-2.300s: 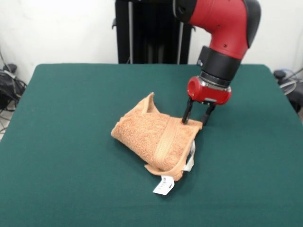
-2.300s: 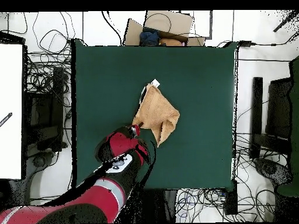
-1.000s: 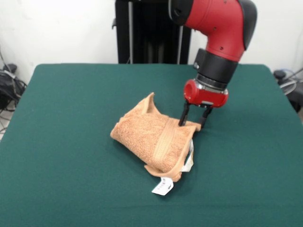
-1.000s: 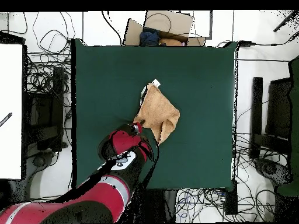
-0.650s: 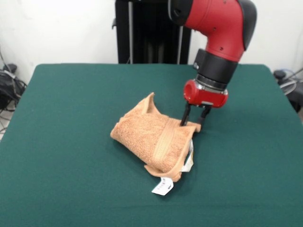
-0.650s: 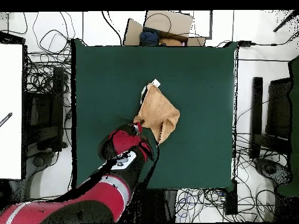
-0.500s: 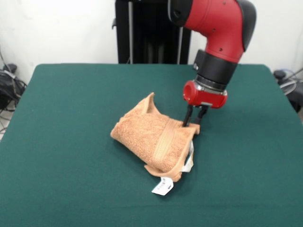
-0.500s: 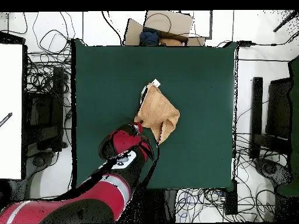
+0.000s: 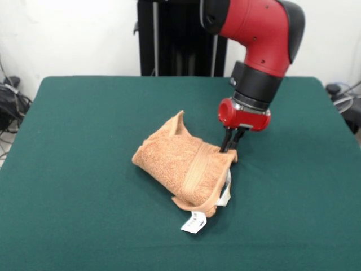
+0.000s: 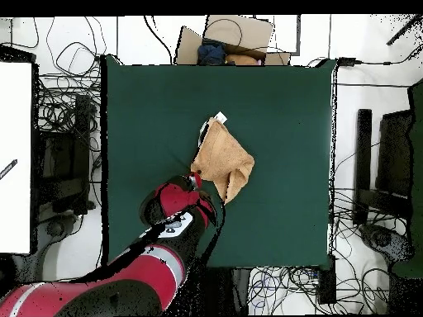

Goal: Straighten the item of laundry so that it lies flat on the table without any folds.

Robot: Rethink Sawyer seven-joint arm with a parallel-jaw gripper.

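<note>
Several folds remain: towel (image 9: 186, 166) bunched mid-frame on the surface (image 9: 84, 135), end effector (image 9: 231, 148) pinched narrow on its right corner.

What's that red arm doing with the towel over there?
The robot's gripper has pinched shut on one corner of a small orange-tan towel on the green table. The towel lies crumpled and folded over itself, with a white tag sticking out at the near edge. It seems about to pull that corner out to spread the towel flat.
</note>
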